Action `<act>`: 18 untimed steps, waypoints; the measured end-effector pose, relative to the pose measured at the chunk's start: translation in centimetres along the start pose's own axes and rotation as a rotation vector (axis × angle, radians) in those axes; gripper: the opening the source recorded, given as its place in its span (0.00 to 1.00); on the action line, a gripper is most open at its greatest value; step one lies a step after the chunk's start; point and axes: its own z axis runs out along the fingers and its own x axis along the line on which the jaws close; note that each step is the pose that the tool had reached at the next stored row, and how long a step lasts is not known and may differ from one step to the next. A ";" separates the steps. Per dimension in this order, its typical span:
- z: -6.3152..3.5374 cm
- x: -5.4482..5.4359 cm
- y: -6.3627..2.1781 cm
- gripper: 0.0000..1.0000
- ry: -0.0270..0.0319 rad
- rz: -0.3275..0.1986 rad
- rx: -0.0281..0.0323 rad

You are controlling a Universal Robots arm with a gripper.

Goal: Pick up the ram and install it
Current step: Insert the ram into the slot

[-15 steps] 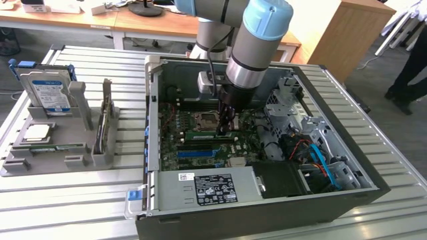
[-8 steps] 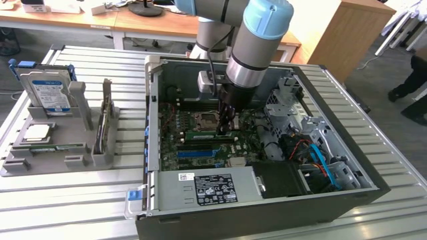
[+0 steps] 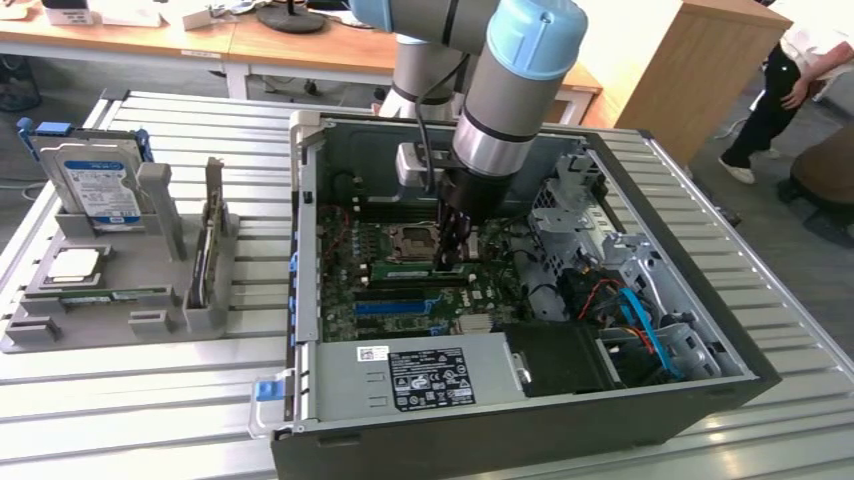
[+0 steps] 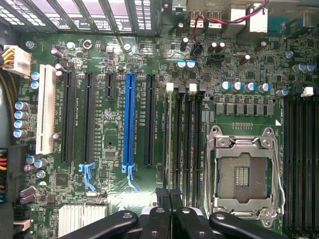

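Step in hand: seating the ram (image 3: 407,270) in a memory slot of the motherboard (image 3: 387,305), as I judge it.
Ram position: a thin green stick on edge, inside the open computer case (image 3: 534,425), in the slot row just beside the processor socket (image 3: 416,238). In the wrist view the ram (image 4: 170,139) reads as a pale line along one slot.
Claw state: the claw (image 3: 454,262) is clenched, fingertips together at the stick's upper edge. Whether it pinches the stick or only bears on it, I cannot tell.
Claw line-up: in the wrist view the claw (image 4: 168,194) sits directly over that same slot.
Doing it well: the stick likely needs to stand upright and parallel to the slot, with the push straight down. That way both ends sink together.
Risk: a tilt could jam one end or strain the board.
Latches: the white latches (image 4: 169,87) at the slot ends should be free to close.
Count, arm side: one arm, one claw.
Count, board: one processor socket, empty; four memory slots beside it, as far as I can count; two white latches there.
Count, expansion slots: one white slot (image 4: 47,109), one blue slot (image 4: 129,119), three long black, one short black.
Count, table (image 3: 134,410): one grey holder (image 3: 120,325) carrying one hard drive (image 3: 91,190) and one processor chip (image 3: 76,263).
Count, people: one person (image 3: 787,90) at the exterior view's right.
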 end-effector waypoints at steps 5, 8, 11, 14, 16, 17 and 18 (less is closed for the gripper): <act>0.15 0.0 0.01 0.12 0.0000 0.000 0.0000; 0.19 0.0 0.01 0.12 0.0001 0.000 0.0000; 0.25 0.0 0.00 0.12 -0.0001 0.000 0.0000; 0.30 0.0 0.00 0.12 0.0001 0.000 -0.0001; 0.33 0.0 0.00 0.12 0.0000 0.000 0.0000; 0.35 0.0 0.00 0.12 0.0000 0.000 0.0000; 0.37 0.0 0.00 0.12 0.0000 0.000 0.0000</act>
